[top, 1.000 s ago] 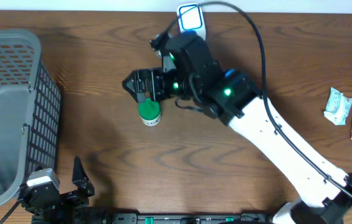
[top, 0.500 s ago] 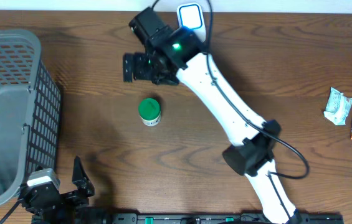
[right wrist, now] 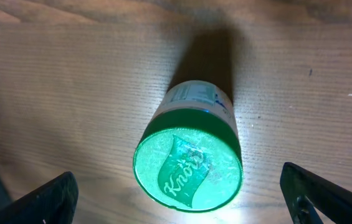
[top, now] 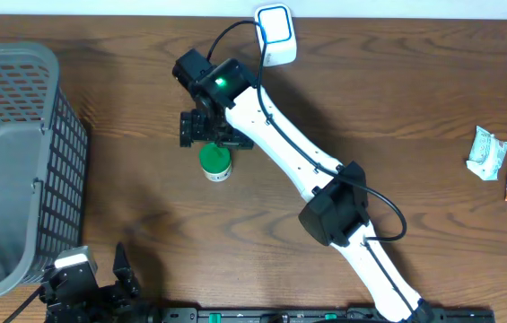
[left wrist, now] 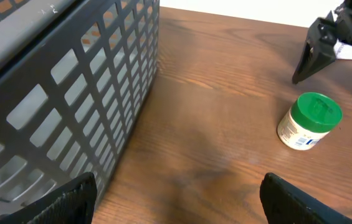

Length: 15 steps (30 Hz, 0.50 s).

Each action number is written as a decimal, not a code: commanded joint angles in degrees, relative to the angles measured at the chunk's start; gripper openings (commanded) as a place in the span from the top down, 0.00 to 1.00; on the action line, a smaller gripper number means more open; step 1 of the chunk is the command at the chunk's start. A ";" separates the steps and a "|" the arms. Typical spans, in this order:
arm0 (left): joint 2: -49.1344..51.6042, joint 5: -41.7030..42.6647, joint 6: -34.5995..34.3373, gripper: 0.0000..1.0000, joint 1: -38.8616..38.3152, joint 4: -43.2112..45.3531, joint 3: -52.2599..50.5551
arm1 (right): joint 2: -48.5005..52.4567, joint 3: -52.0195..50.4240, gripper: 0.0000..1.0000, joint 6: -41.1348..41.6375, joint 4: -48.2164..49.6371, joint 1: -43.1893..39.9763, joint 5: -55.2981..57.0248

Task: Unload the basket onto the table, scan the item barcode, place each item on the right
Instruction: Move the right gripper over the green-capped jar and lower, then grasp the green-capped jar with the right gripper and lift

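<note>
- Step in hand, as I judge it: the approach before the pick-up. Nothing is held yet.
- The small white jar with a green lid [top: 215, 161] stands upright on the brown wooden table [top: 145, 215], near the middle and well apart from the dark grey plastic basket [top: 20, 152] on the left.
- The right fingers [right wrist: 45, 199] are spread wide and empty. They hang over the jar, and in the wrist view the lid sits between them, touching neither.
- The left fingers [left wrist: 70, 199] are also wide apart and empty, high above the near edge of the table beside the basket.
- The white handheld scanner with a blue-rimmed window [top: 275, 31] lies at the far edge of the table, beyond the jar.
- There is small print on the jar's side label, but I cannot tell where the barcode is.
- Two small packets [top: 500, 170] lie far right, not in play.
- Next move, my reading: lower the right fingers straight down around the jar body, below the lid, and close on it. Then lift and carry it towards the scanner, turning the label side to the window.
- The lid is wide against the spread of the fingers, so the drop needs to be centred.
</note>
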 commanded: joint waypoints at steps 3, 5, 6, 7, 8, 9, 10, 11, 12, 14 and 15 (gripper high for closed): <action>-0.31 -0.52 0.94 0.16 -0.28 -0.09 0.00 | 3.82 0.81 0.01 1.49 -0.52 1.09 0.57; -0.31 -0.52 0.96 0.16 -0.28 -0.09 0.00 | 4.92 0.81 0.01 1.49 -0.57 1.51 0.44; -0.31 -0.52 0.96 0.16 -0.28 -0.09 0.00 | 5.31 0.81 0.01 1.49 -0.57 1.73 0.42; -0.31 -0.52 0.94 0.16 -0.28 -0.09 0.00 | 6.01 0.81 0.01 1.46 -0.61 1.95 0.37; -0.31 -0.55 0.94 0.16 -0.28 -0.09 0.00 | 6.45 0.81 0.01 1.46 -0.59 2.05 0.24; -0.31 -0.55 0.94 0.16 -0.28 -0.09 0.00 | 6.78 0.81 0.01 1.46 -0.66 2.21 0.02; -0.31 -0.52 0.96 0.16 -0.28 -0.09 0.00 | 7.39 0.81 0.01 1.46 -0.66 2.29 0.07; -0.31 -0.55 0.94 0.16 -0.28 -0.09 0.00 | 7.45 0.81 0.01 1.46 -0.68 2.29 0.07; -0.31 -0.55 0.96 0.16 -0.28 -0.09 0.00 | 7.78 0.79 0.01 1.46 -0.66 2.29 0.07; -0.31 -0.55 0.96 0.16 -0.28 -0.09 0.00 | 8.24 0.79 0.01 1.46 -0.83 2.27 0.04; -0.31 -0.52 0.96 0.16 -0.28 -0.09 0.00 | 8.37 0.79 0.01 1.46 -1.11 2.29 0.07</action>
